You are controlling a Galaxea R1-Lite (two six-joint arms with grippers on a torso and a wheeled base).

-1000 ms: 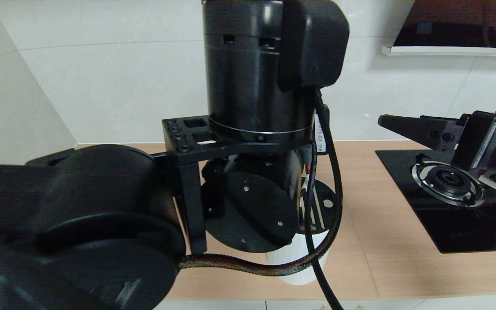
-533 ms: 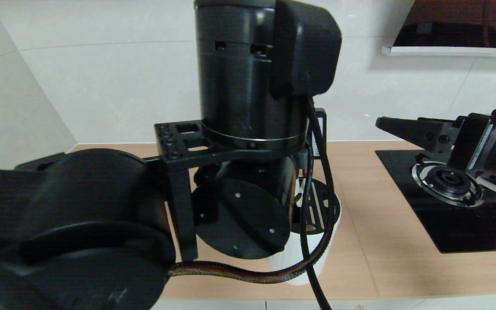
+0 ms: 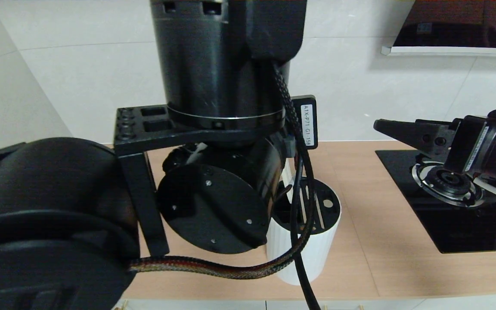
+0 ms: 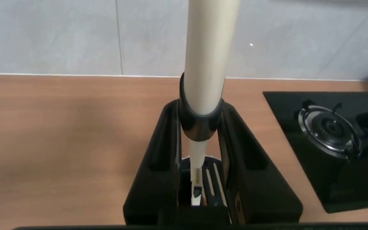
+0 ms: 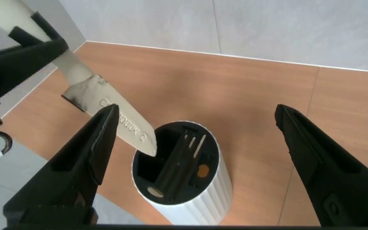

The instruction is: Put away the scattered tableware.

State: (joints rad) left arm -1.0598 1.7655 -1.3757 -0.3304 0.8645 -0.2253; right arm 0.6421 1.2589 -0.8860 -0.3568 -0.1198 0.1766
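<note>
The left gripper (image 4: 200, 124) has its jaws closed on a kitchen knife (image 4: 209, 51), clamping it by the cream handle, above the dark collar where it meets the blade. From the right wrist view the same knife (image 5: 117, 118) hangs tilted, blade down, with its tip at the rim of the knife holder (image 5: 193, 204). Whether the tip has entered a slot cannot be told. The holder (image 3: 312, 249) is a white ribbed cylinder with a black slotted top, standing upright on the wooden bench (image 3: 368, 258) near its front edge, partly behind the left arm in the head view. The right gripper (image 3: 405, 131) hangs above the black cooktop (image 3: 467, 232) (a round burner (image 3: 448, 183) sits beneath it), well apart from the holder. Its jaws are spread wide and hold nothing; the right wrist view shows both fingers (image 5: 91, 153) framing the holder far below. The cooktop (image 4: 337, 166) lies on the bench to the robot's right of the holder, and white wall tiles (image 3: 101, 77) rise behind the bench.
</note>
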